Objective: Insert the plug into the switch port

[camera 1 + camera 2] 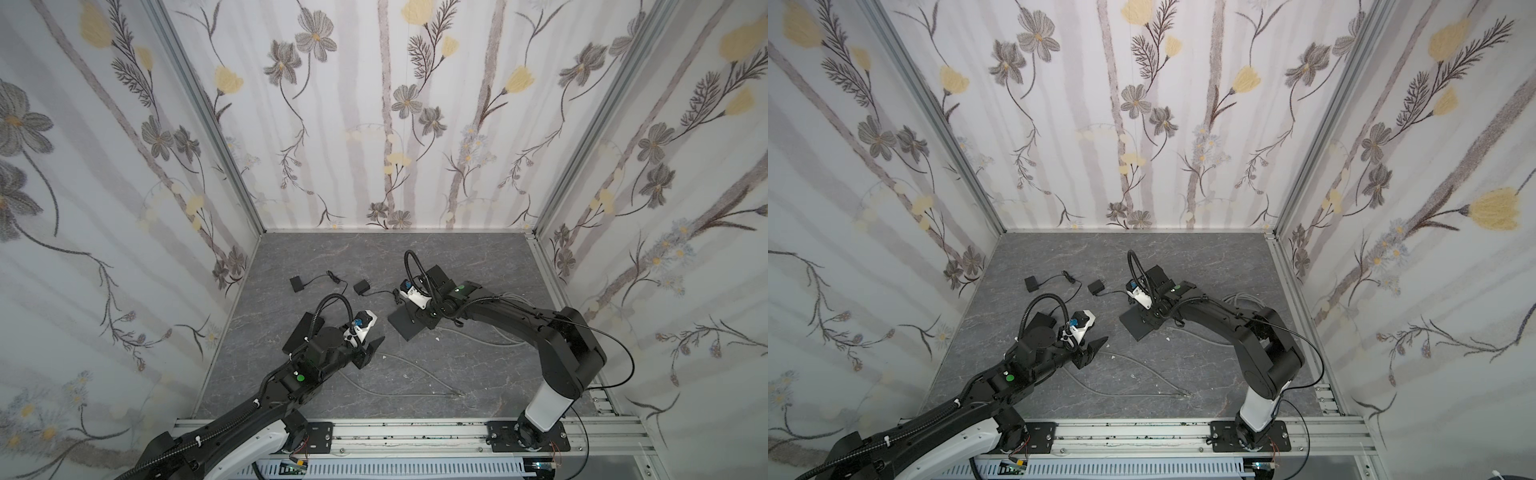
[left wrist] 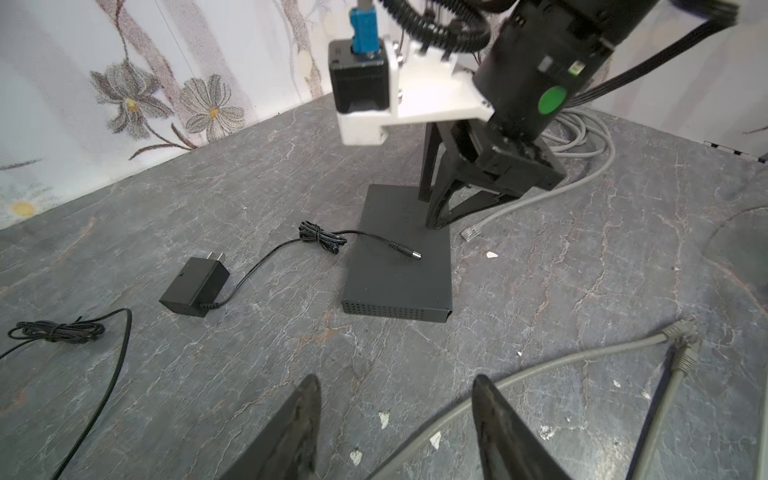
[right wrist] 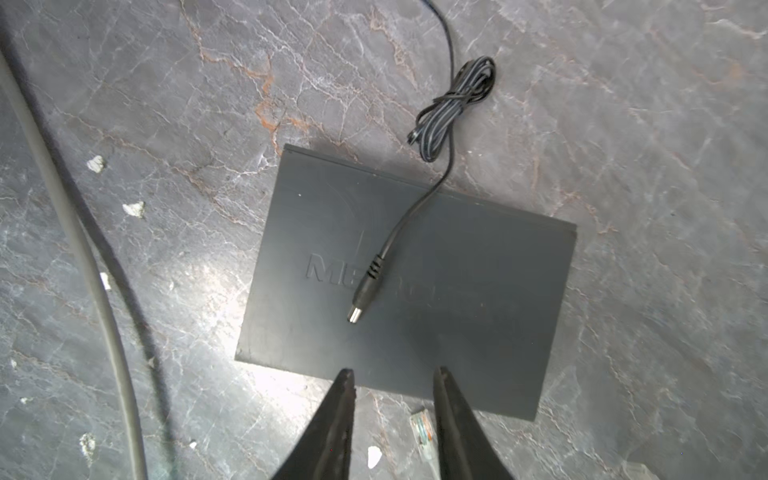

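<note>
The switch (image 3: 457, 332) is a flat black box lying on the grey table, also seen in both top views (image 1: 405, 326) (image 1: 1136, 328) and the left wrist view (image 2: 399, 274). Its ports do not show. The black barrel plug (image 3: 365, 291) (image 2: 405, 250) lies loose on the switch's top, and its thin cord runs to a black power adapter (image 2: 195, 286) (image 1: 361, 288). My right gripper (image 3: 394, 371) hangs over the switch's edge, open and holding nothing. My left gripper (image 2: 397, 378) (image 1: 374, 347) hovers open over a grey network cable, well short of the switch.
Grey network cables (image 2: 540, 370) (image 1: 415, 370) trail across the table. One clear connector (image 3: 422, 432) lies beside the switch, under my right gripper. A second black box (image 1: 301, 332) and a second adapter (image 1: 297, 284) sit to the left. Patterned walls enclose three sides.
</note>
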You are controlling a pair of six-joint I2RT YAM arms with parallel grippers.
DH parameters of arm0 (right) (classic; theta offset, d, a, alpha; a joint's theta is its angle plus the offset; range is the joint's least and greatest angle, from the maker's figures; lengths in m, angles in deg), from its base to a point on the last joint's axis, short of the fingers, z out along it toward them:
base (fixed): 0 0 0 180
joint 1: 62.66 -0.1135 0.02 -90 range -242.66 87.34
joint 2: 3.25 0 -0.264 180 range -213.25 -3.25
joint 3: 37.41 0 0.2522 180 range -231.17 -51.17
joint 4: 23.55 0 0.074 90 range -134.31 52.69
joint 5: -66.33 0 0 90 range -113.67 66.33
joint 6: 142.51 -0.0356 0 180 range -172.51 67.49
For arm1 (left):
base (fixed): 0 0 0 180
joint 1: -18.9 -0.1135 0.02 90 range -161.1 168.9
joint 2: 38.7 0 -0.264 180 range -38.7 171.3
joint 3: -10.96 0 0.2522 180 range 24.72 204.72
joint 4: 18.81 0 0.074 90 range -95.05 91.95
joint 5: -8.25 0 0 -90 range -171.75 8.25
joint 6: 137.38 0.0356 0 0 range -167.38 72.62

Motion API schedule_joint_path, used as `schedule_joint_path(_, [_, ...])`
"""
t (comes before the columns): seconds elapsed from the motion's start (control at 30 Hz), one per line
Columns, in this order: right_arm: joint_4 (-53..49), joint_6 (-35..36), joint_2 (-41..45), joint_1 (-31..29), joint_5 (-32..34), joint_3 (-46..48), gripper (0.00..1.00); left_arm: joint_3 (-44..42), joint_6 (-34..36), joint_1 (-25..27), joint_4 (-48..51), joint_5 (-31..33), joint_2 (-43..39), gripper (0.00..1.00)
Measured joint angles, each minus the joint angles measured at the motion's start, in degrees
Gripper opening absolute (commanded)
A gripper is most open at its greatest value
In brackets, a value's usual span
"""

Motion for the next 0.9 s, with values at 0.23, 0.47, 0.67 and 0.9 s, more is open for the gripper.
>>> schedule_joint_path(0.23, [7.5,-10.5,4.6,-3.0,1.3,7.8,0.31,1.1,-0.3,0.0,-0.2,0.2,2.0,0.6])
schedule_joint_path(0.47, [13.1,-19.8,1.1,-4.5,1.9,8.4,0.27,1.3,-0.8,0.0,-0.1,0.4,1.2,0.59])
schedule_joint_path(0.67, [15.3,-23.3,-2.2,-5.1,2.8,7.4,0.26,0.0,-1.2,0.0,0.1,1.0,-2.2,0.6])
schedule_joint_path(0.9, [15.7,-25.3,-4.5,-5.2,4.6,6.5,0.23,-0.2,-2.1,0.0,0.9,1.7,-4.2,0.6])
